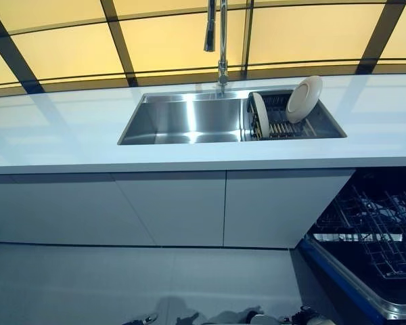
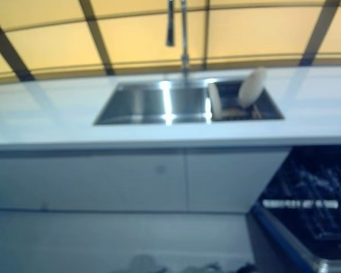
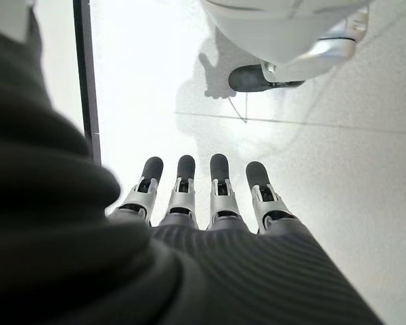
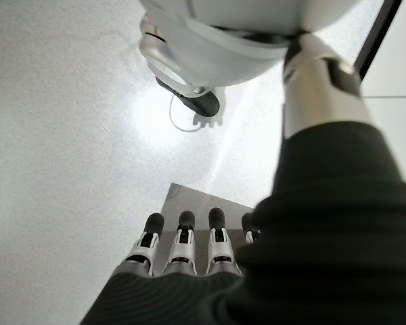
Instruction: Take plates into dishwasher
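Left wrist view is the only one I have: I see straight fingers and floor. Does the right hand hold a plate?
Observer: No. The right hand hangs open over the floor, holding nothing.
Operator: Where are the plates?
Observer: Two white plates stand in the black rack at the right end of the sink.
Operator: Is the dishwasher open?
Observer: Yes. The dishwasher stands open below the counter, right of the sink, its wire basket showing.
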Motion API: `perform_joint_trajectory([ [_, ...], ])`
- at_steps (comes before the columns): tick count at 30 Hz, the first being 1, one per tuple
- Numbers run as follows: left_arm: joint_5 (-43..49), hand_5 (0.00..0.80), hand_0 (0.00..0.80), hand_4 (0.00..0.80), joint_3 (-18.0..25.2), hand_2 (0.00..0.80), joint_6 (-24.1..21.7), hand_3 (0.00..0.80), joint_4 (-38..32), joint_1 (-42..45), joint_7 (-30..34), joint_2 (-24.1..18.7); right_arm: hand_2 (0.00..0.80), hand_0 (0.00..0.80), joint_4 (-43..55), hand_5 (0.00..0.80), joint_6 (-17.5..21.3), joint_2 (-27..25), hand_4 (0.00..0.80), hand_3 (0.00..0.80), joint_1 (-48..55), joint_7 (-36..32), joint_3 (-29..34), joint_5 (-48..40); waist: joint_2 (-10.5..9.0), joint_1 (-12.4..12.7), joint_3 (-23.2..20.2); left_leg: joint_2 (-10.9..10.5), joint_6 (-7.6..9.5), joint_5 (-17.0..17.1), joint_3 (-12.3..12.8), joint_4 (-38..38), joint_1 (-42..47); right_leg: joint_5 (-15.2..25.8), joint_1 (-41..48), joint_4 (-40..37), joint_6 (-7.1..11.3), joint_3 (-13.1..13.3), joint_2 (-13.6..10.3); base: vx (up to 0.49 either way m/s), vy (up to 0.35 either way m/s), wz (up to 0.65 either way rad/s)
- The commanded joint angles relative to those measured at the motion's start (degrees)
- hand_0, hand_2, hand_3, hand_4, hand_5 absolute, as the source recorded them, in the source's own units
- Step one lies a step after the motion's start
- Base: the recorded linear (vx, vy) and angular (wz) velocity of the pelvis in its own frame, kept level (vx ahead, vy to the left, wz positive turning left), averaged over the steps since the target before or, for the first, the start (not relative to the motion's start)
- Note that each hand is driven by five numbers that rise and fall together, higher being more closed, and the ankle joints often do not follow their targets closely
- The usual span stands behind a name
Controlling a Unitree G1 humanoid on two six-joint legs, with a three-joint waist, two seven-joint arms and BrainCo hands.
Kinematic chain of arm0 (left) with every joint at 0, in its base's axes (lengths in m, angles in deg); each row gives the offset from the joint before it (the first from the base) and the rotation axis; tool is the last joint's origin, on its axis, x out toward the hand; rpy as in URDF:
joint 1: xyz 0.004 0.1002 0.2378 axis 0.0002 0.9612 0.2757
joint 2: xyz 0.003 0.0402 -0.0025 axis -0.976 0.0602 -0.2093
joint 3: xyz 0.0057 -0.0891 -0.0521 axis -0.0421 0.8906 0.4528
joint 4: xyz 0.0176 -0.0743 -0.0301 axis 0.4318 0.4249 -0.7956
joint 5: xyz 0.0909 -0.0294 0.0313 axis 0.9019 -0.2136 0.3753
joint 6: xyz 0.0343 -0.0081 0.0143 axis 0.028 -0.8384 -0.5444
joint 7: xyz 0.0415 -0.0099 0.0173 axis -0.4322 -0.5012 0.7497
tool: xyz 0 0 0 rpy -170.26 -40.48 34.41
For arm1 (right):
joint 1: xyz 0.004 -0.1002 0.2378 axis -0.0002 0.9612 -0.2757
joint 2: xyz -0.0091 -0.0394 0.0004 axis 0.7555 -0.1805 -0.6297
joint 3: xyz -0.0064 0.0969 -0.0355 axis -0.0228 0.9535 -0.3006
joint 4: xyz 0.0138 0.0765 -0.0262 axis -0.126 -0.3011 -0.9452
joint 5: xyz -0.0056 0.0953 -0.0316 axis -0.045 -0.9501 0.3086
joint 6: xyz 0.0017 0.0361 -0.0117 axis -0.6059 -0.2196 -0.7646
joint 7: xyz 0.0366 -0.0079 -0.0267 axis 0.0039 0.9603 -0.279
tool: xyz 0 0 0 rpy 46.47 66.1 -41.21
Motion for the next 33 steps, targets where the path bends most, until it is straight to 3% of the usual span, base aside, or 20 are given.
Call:
perform_joint_trajectory([
  [1,-2.0,0.0,0.0,0.0,-0.8,0.0,0.6,0.0,-0.1,-2.5,-2.4,-1.6,0.0,0.0,0.0,0.0,-1.2,1.6,0.0,0.0,-3.2,-3.8,-4.1,5.4,-3.32,-0.3,1.5,1.6,-0.17,3.8,-1.4,16.3,-1.3,4.8,1.0,-3.2,1.66,-0.7,-2.9,0.112,-0.17,-0.27],
  [2,-4.0,0.0,0.0,0.0,-0.5,0.0,0.6,0.0,0.0,-2.8,-3.5,-1.3,0.0,0.0,-0.1,0.0,-1.5,1.1,0.0,0.0,-3.2,-4.5,-4.6,5.4,-4.07,0.1,1.5,1.6,-0.52,6.3,-1.3,24.0,-3.7,4.1,2.1,-3.7,0.19,-1.4,-2.8,0.112,-0.148,-0.11],
  [4,-5.6,0.0,0.0,0.0,0.8,0.0,0.2,0.0,0.4,-2.9,-3.9,-0.5,0.0,0.0,0.1,0.0,-1.9,0.5,0.0,0.0,-3.3,-5.4,-5.2,6.3,-4.83,1.6,2.5,-1.1,-0.4,8.7,-2.2,33.8,-12.5,2.3,4.7,-3.8,-1.56,-1.3,-2.5,0.149,-0.057,0.03],
  [5,-5.9,0.0,0.0,0.0,1.2,0.0,0.2,0.0,0.4,-2.9,-4.0,-0.2,0.0,0.0,0.0,0.0,-2.7,0.3,0.0,0.0,-3.3,-5.3,-5.4,6.9,-4.64,2.5,3.1,-1.4,-0.57,9.4,-1.8,33.0,-16.0,1.3,6.5,-3.9,-1.68,-0.7,-2.2,0.234,0.081,-0.18],
  [6,-6.0,0.0,0.0,0.0,1.5,0.0,0.2,0.0,0.5,-3.0,-4.0,0.1,0.0,0.0,-0.5,0.0,-3.1,0.2,0.0,0.0,-3.3,-5.2,-5.5,6.8,-3.75,3.0,3.3,-0.5,-0.74,9.4,-0.3,26.7,-17.0,0.5,8.1,-4.0,-0.98,-0.3,-1.6,0.267,0.165,-0.4],
  [8,-5.2,0.0,0.0,0.0,1.8,0.0,0.6,0.0,0.4,-3.3,-3.9,0.2,0.0,0.0,-1.4,0.0,-2.2,0.3,0.0,0.0,-3.4,-4.9,-4.8,5.8,-1.97,3.8,3.6,3.5,-1.76,12.2,3.7,13.2,-16.9,-0.8,10.8,-4.7,0.54,-0.3,-0.5,0.265,0.227,-0.32],
  [10,-4.7,0.0,0.0,0.0,1.2,0.0,0.8,0.0,0.5,-3.8,-3.9,0.2,0.0,0.0,-1.7,0.0,-1.2,0.5,0.0,0.0,-3.2,-4.3,-3.8,4.4,-1.58,4.8,3.6,5.3,-2.54,15.2,4.1,4.7,-17.4,-1.7,13.6,-5.5,1.9,0.3,-0.6,0.266,0.199,-0.08],
  [11,-4.3,0.0,0.0,0.0,0.9,0.0,0.9,0.0,0.6,-4.0,-4.4,0.3,0.0,0.0,-1.5,0.0,-0.9,0.6,0.0,0.0,-3.1,-3.9,-3.4,3.0,-1.82,5.5,3.6,5.6,-3.01,17.1,2.6,1.3,-18.3,-2.5,15.7,-6.1,2.81,1.1,-1.0,0.354,0.238,-0.14],
  [12,-2.6,0.0,0.0,0.0,1.4,0.0,1.4,0.0,0.5,-3.9,-4.3,0.4,0.0,0.0,-1.2,0.0,-0.2,0.8,0.0,0.0,-3.3,-3.2,-2.6,3.3,-1.97,5.9,3.0,6.3,-2.49,16.7,1.9,-0.6,-18.3,-4.6,16.5,-5.0,3.34,2.4,-1.3,0.338,0.229,0.03],
  [13,-2.2,0.0,0.0,0.0,1.8,0.0,1.7,0.0,0.8,-4.3,-3.9,-0.1,0.0,0.0,-0.7,0.0,-1.3,0.8,0.0,0.0,-3.3,-2.6,-2.5,3.6,-2.25,5.4,2.3,5.9,-2.01,15.7,2.8,-0.5,-17.1,-4.9,17.0,-5.0,3.89,2.7,-2.0,0.279,0.198,0.18],
  [16,-4.7,0.0,0.0,0.0,1.3,0.0,0.9,0.0,1.0,-5.1,-3.9,-1.4,0.0,0.0,-1.5,0.0,-1.5,0.5,0.0,0.0,-2.3,-4.4,-1.7,3.7,-2.77,5.1,1.5,4.5,-1.29,12.6,0.8,1.4,-15.9,-4.6,16.4,-4.6,4.08,2.4,-3.5,0.156,0.075,-0.02],
  [18,-4.7,0.0,0.0,0.0,1.7,0.0,0.7,0.0,1.1,-5.1,-4.1,-1.7,0.0,0.0,-2.6,0.0,-0.3,1.2,0.0,0.0,-1.7,-5.5,-2.2,6.7,-2.85,5.3,1.2,4.5,-1.08,12.5,1.3,0.5,-14.3,-3.9,16.7,-5.4,4.41,1.7,-4.2,0.164,0.039,-0.21],
  [28,-2.4,0.0,0.0,0.0,-0.2,0.0,1.3,0.0,1.3,-4.9,-3.7,-0.2,0.0,0.0,-0.4,0.0,2.2,2.8,0.0,0.0,-2.1,-7.4,-4.7,6.4,-3.65,6.4,0.5,5.4,-1.01,12.7,1.2,1.8,-17.4,-3.0,17.8,-8.6,4.65,1.9,-3.8,0.088,-0.017,-0.04],
  [33,-2.1,0.0,0.0,0.0,-0.3,0.0,2.0,0.0,1.2,-4.8,-4.6,0.0,0.0,0.0,0.6,0.0,1.7,2.5,0.0,0.0,-3.2,-8.4,-5.5,4.9,-4.23,7.0,1.8,3.9,-0.3,9.5,-0.1,9.1,-20.6,-2.9,17.8,-8.1,4.7,2.8,-4.8,0.077,0.054,0.02],
])
